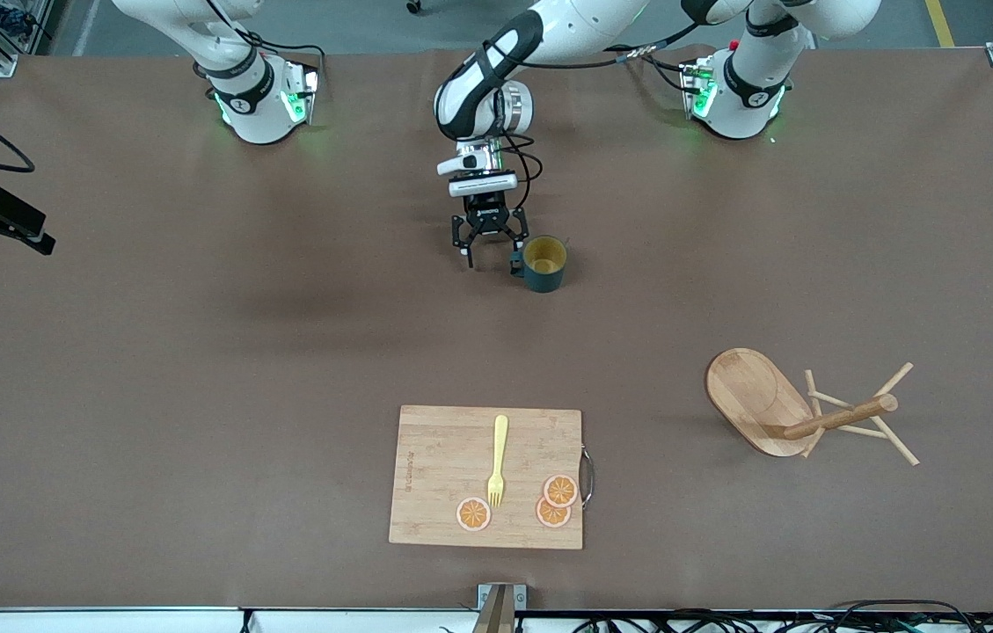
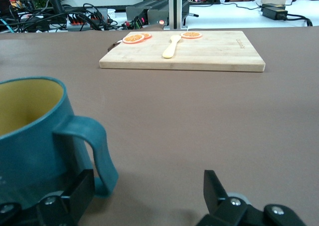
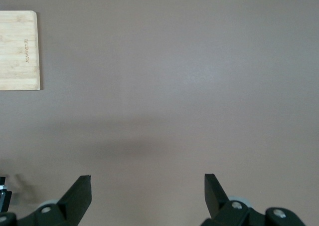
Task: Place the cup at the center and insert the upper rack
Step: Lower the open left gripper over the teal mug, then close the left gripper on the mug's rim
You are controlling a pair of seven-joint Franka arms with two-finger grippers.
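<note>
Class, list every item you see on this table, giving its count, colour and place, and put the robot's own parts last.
cup: one, dark teal with a mustard-yellow inside, upright near the table's middle.
upper rack: one, light wood, lying tipped on its side toward the left arm's end.
cutting board: one, light wood, nearer the front camera than the cup.
fork: one, yellow, on the board.
orange slices: three, orange, on the board's near part.
table: one, brown.
left gripper: one, black, open, beside the cup's handle.
right gripper: one, black, open, above bare table; this arm waits.
</note>
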